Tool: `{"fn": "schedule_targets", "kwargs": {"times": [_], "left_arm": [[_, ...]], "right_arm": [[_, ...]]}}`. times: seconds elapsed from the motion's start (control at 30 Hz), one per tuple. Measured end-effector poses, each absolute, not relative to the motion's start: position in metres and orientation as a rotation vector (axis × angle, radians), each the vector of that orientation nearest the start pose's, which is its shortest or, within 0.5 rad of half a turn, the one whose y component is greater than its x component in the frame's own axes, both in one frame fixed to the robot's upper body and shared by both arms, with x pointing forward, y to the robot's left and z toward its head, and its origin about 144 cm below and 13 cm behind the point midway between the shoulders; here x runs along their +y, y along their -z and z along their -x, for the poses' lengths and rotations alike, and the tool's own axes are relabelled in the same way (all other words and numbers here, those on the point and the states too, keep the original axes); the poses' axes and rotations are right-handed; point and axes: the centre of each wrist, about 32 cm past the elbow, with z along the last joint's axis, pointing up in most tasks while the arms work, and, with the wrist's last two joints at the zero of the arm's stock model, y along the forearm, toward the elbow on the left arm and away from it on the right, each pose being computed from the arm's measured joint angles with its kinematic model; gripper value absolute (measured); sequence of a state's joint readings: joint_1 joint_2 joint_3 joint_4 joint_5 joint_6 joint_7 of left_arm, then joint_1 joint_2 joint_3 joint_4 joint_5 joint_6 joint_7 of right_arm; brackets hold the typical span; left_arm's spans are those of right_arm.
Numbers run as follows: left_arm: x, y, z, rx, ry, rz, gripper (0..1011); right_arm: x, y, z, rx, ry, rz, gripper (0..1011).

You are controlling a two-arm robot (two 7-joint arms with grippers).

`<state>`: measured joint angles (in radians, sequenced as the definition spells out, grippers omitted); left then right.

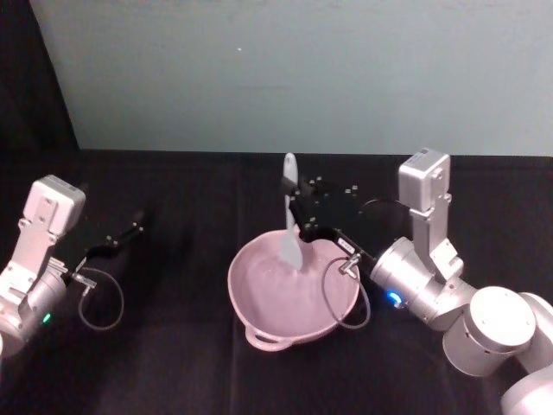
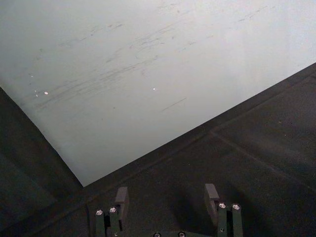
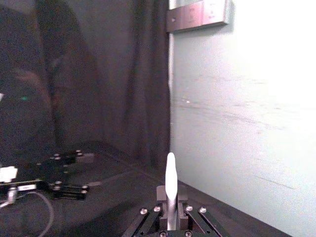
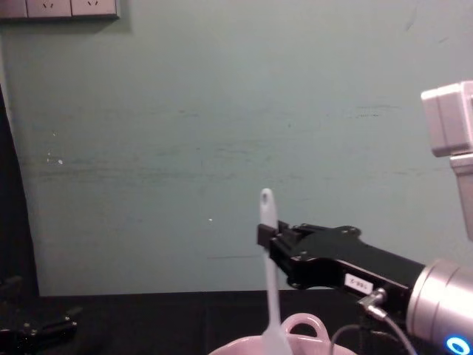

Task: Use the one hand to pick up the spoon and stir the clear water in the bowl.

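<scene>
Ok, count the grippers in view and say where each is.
2. The right gripper, fingers shut on the spoon, is above the far rim of the bowl, at centre. The left gripper, fingers open, hangs idle over the table at left.

No wording can be read anywhere. The right gripper point(image 4: 265, 237) carries a small white printed label point(image 4: 359, 282) on its black body, seen in the chest view, but its dark characters are too small to make out.
</scene>
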<state>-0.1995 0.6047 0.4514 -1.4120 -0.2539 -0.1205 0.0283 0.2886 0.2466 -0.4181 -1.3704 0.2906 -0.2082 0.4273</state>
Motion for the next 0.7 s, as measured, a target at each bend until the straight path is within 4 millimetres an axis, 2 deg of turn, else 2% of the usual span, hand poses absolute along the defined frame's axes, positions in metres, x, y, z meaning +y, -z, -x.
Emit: {"fn": "schedule_targets", "kwargs": {"times": [0.37, 0.7], "left_arm": [[0.310, -1.140, -0.489, -0.285, -1.248, -0.304, 1005], [0.310, -1.140, -0.489, -0.285, -1.248, -0.304, 1005]], "right_arm": [[-0.215, -1.157, -0.518, -0.184, 0.876, -0.074, 121], [-0.233, -1.157, -0.503, -0.183, 0.885, -0.057, 121]]}}
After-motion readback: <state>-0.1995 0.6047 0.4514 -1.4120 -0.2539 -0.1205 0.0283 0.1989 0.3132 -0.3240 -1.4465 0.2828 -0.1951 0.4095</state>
